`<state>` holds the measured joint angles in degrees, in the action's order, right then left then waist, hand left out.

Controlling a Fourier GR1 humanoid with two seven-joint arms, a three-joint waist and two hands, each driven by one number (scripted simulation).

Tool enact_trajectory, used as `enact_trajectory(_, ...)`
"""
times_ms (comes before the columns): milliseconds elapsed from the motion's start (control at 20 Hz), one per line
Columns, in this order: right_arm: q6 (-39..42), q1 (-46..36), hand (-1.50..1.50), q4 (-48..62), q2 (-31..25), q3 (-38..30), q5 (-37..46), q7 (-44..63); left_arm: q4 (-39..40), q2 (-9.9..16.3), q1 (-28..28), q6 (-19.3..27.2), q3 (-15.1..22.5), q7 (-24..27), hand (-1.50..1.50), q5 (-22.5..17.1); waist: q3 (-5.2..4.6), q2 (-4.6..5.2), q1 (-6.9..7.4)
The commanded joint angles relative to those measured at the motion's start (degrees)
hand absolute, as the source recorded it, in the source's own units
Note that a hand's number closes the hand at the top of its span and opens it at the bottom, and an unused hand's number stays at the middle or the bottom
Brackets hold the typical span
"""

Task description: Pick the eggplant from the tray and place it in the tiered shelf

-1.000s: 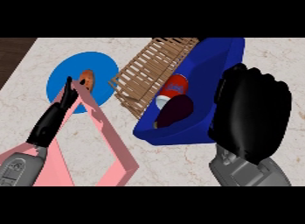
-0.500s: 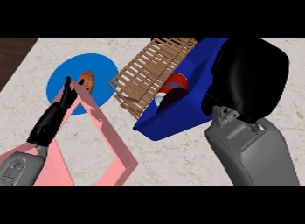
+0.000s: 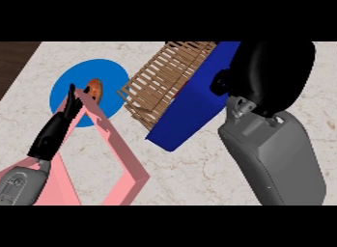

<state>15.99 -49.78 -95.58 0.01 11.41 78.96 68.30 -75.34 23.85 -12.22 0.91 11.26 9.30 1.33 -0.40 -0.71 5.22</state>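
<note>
My right hand (image 3: 271, 72) covers the blue tray (image 3: 192, 116), and I cannot tell if its fingers hold the eggplant, which is hidden. My left hand (image 3: 57, 128) has straight fingers pointing to the blue plate (image 3: 71, 87).

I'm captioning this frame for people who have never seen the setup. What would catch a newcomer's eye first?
The right hand and its bulky grey forearm fill the right side, reaching down over the deep blue tray at the centre. Beside the tray, to its left, a wooden slatted basket sits tilted. At the left, the left hand rests fingers-up over the pink tiered shelf, with a blue plate behind it carrying a small orange item.
</note>
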Motion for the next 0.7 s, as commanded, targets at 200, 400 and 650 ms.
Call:
enact_trajectory(200, -17.3, -7.4, -1.50, 4.5, 0.0, 3.1, 13.4, 12.9, 1.1, -0.5, 0.0, 0.3, -0.6, -0.9, 0.00, -0.1, 0.29, 1.06, -2.20)
enact_trajectory(400, -14.8, -7.8, -1.50, -1.8, 0.0, -0.5, 16.2, 16.8, 1.5, -0.9, 1.8, 1.0, -0.7, 0.3, 0.00, 0.0, 0.33, 0.41, -3.26)
enact_trajectory(650, -9.1, -4.6, -1.50, -12.1, 0.0, -5.4, 14.7, 16.9, 1.7, 0.4, 2.3, 1.1, -2.1, 0.6, 0.00, -0.3, 0.38, -0.09, -4.26)
